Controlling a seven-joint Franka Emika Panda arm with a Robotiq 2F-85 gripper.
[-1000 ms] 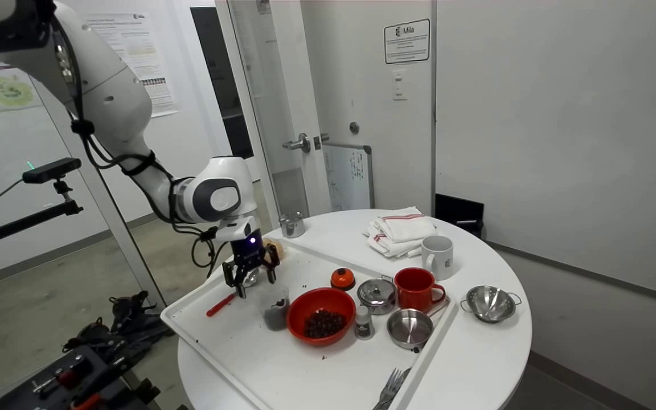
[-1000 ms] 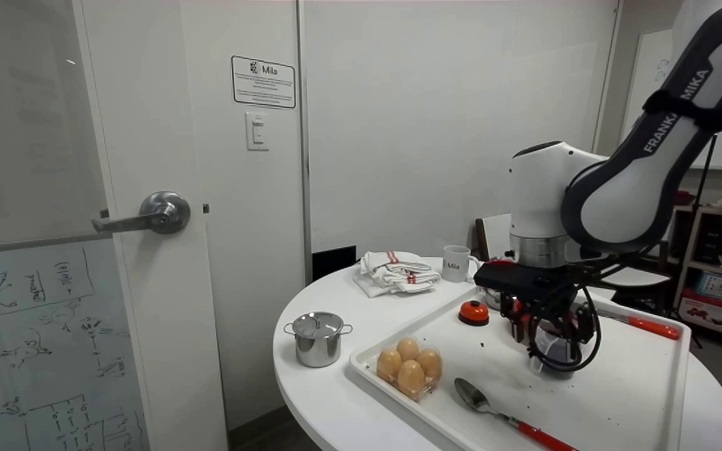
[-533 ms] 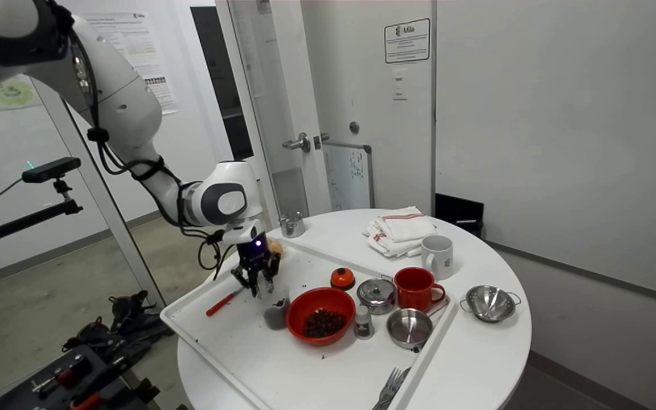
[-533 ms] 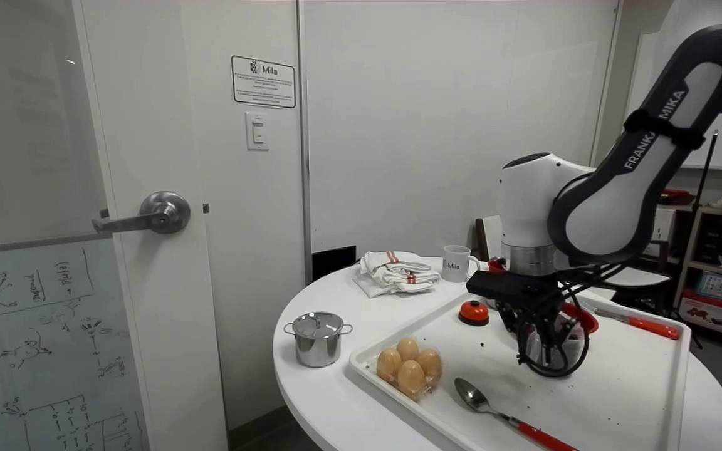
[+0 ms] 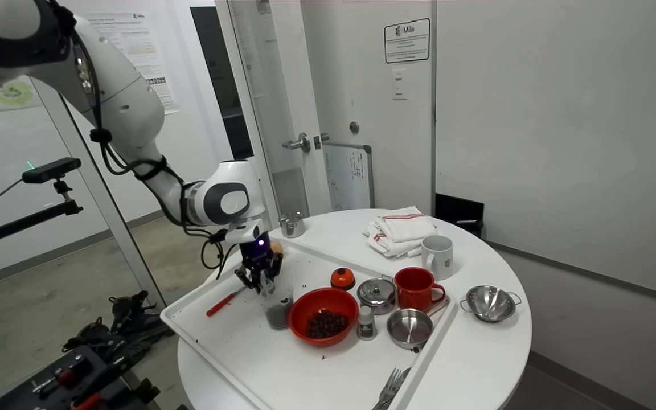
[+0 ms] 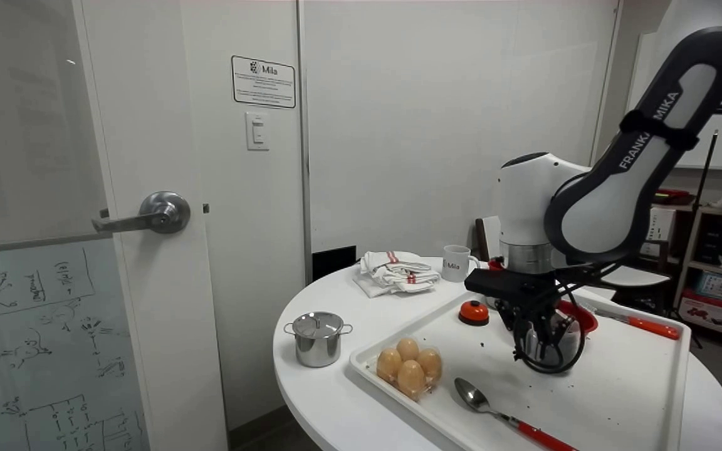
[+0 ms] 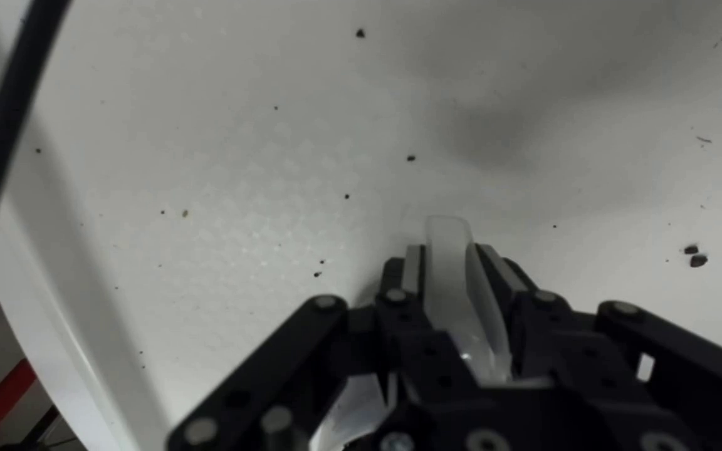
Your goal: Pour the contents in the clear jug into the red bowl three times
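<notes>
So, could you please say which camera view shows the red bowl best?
An exterior view does: the red bowl shows its rim and the dark bits inside. In an exterior view with the clear jug in front, only part of the bowl shows; the wrist view shows none.

In an exterior view a steel pot [image 5: 292, 226] stands at eleven o'clock on the round counter [image 5: 490, 353], folded towels [image 5: 401, 232] lie at one, a grey mug [image 5: 441, 255] just beside them at two and a colander [image 5: 491, 303] at three. On the white tray [image 5: 259, 364] a red mug [image 5: 413, 290] has a lidded pot [image 5: 376, 295] at its nine o'clock and a pan [image 5: 410, 328] at its six. In an exterior view, four eggs [image 6: 411, 376] sit at the tray's nine o'clock, near a spoon [image 6: 514, 421].
</notes>
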